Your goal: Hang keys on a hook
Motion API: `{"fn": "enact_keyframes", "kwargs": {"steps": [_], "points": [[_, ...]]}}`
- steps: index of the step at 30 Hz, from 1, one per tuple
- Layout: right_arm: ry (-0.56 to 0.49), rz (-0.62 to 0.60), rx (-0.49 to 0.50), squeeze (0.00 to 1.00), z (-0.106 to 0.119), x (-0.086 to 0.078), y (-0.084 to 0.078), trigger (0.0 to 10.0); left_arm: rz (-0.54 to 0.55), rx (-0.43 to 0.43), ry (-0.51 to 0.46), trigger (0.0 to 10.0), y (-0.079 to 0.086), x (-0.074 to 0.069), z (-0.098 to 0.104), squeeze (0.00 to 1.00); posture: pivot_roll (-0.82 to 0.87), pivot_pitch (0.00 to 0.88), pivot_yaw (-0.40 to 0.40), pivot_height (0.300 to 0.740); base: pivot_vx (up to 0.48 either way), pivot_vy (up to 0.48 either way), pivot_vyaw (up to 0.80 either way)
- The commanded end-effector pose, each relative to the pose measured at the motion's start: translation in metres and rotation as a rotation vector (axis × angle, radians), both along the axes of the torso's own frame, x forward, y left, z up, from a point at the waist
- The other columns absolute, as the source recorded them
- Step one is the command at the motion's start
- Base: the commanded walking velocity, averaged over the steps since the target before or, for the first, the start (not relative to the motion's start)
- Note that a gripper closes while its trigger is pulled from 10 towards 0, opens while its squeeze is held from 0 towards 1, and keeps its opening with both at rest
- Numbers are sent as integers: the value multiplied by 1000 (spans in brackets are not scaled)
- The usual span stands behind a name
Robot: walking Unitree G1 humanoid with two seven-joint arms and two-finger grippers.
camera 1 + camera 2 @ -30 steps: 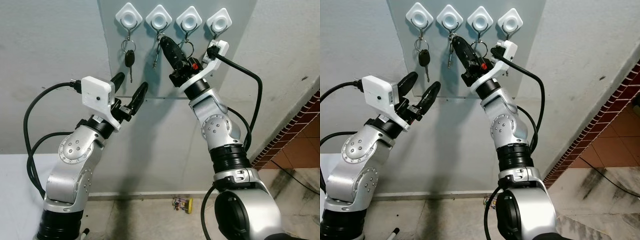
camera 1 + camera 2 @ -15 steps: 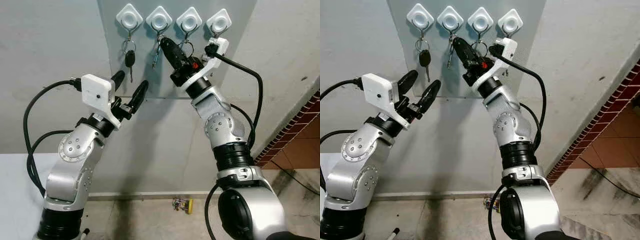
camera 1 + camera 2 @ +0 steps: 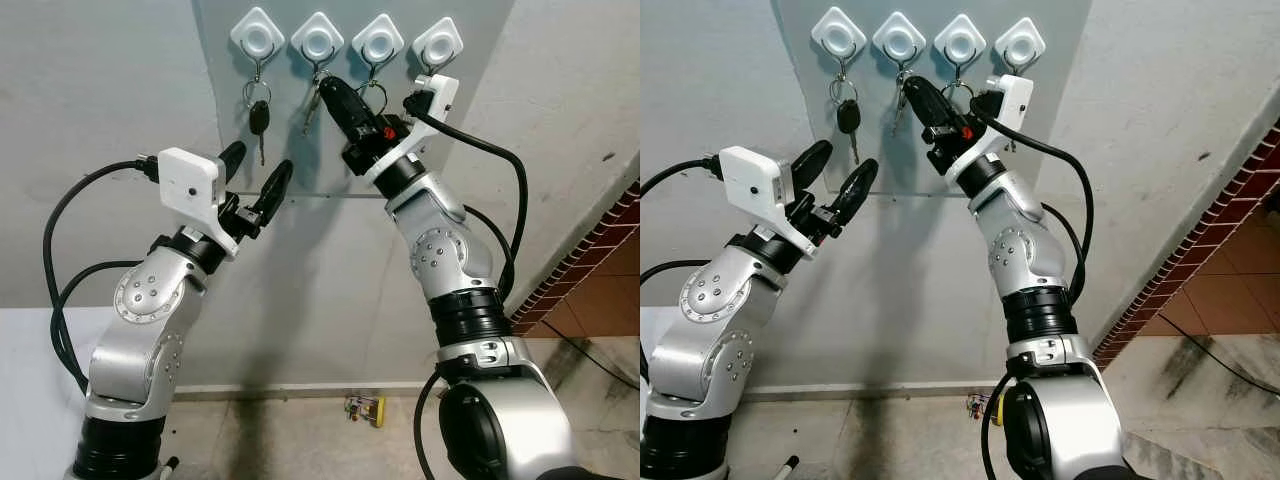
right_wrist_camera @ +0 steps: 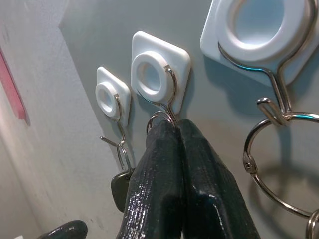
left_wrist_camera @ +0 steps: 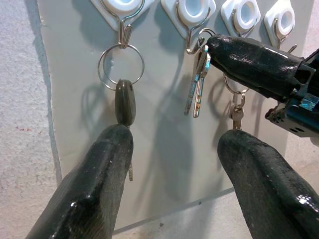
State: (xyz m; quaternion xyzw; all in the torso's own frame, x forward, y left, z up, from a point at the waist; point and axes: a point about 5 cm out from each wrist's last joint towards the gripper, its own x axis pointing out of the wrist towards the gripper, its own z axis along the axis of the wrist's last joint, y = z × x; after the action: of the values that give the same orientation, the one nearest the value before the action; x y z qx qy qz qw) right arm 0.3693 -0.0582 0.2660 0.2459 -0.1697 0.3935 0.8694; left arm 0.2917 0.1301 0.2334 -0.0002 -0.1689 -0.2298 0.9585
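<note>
right pincer (image 4: pixel 172 130) closed at hook (image 4: pixel 167 107) | key ring hidden

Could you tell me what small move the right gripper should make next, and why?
Probably open and ease back. The right gripper is pinched shut at the second hook, and the keys seem to hang from that hook already, so letting go would likely leave them hung.

From the head we look downward at the grey panel (image 3: pixel 300 140) with its four white hooks (image 3: pixel 318 38), arms in front. Our left wrist camera faces the same panel (image 5: pixel 164 164) from near; the right wrist camera sits very close under the hooks (image 4: pixel 154 74), perhaps touching one.
</note>
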Motion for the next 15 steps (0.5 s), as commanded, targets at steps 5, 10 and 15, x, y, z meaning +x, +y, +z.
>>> {"fn": "enact_keyframes", "kwargs": {"steps": [5, 10, 15], "points": [[26, 15, -59, 0, -12, -3, 2, 10000, 8, -7, -7, 10000, 0, -2, 3, 0, -65, 90, -23, 740, 0, 0, 0], [-8, 29, -56, 0, -9, -6, 3, 10000, 9, -7, -6, 10000, -1, -2, 3, 0, -66, 90, -25, 740, 0, 0, 0], [-32, 29, -49, 0, -6, -8, 2, 10000, 11, -9, -4, 10000, -1, -3, 3, 0, -66, 89, -26, 740, 0, 0, 0]]}}
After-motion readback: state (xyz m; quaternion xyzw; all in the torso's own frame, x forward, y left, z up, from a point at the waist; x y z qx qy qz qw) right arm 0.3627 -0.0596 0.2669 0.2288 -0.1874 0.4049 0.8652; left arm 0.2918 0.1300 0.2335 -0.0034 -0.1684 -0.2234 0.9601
